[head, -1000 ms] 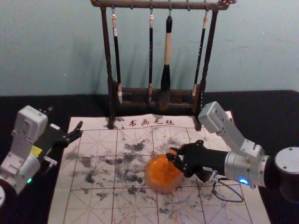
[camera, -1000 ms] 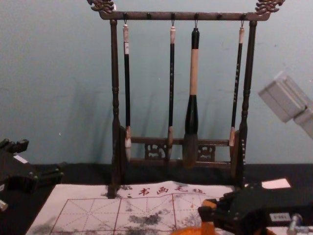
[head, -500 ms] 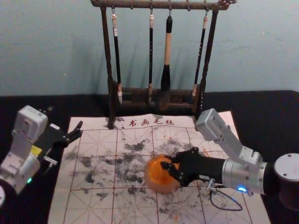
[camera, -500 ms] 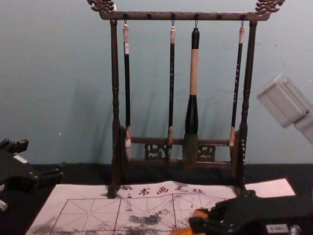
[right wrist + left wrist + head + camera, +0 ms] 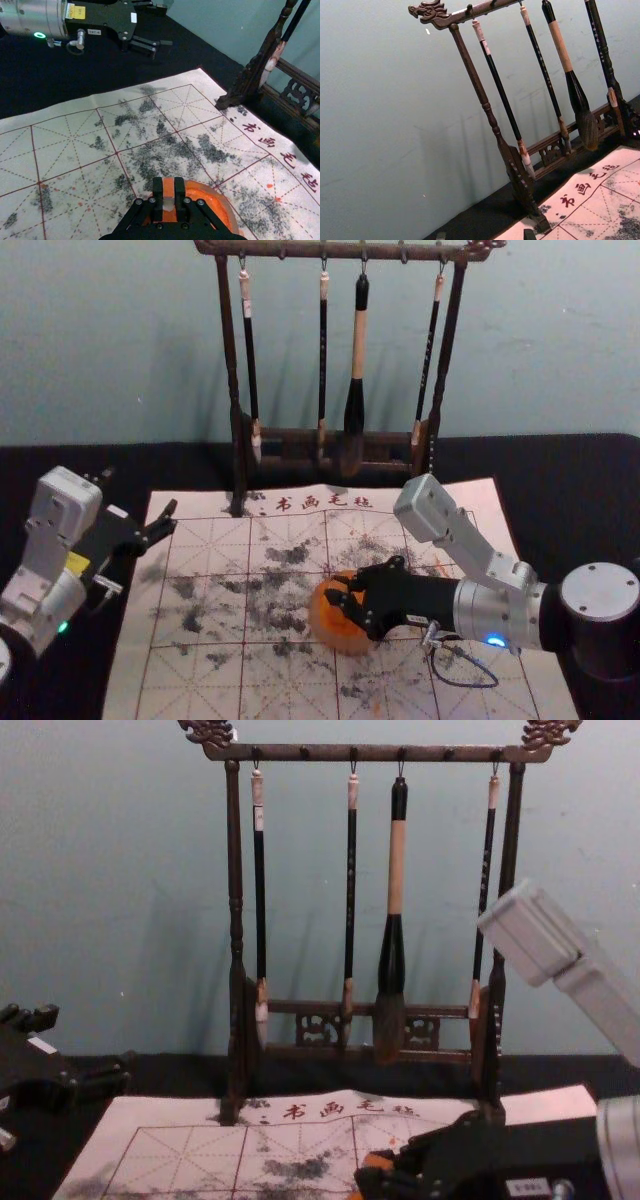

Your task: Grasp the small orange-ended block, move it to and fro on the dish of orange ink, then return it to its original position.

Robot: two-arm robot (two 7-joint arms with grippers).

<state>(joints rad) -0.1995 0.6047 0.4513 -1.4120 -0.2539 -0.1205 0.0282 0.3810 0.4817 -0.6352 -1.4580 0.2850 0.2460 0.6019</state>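
right gripper holds block over dish; left gripper by mat, rack behind.

The right arm reaches in from the right, nearly level, a blue light glowing on its silver wrist. Its black gripper points left at mid-scene — fingers pinched close together. The left gripper sits parked at left — fingers spread apart, pointing inward.

Black counter, white gridded mat on it, ink-smudged. Dark brush rack standing at mat's far edge.
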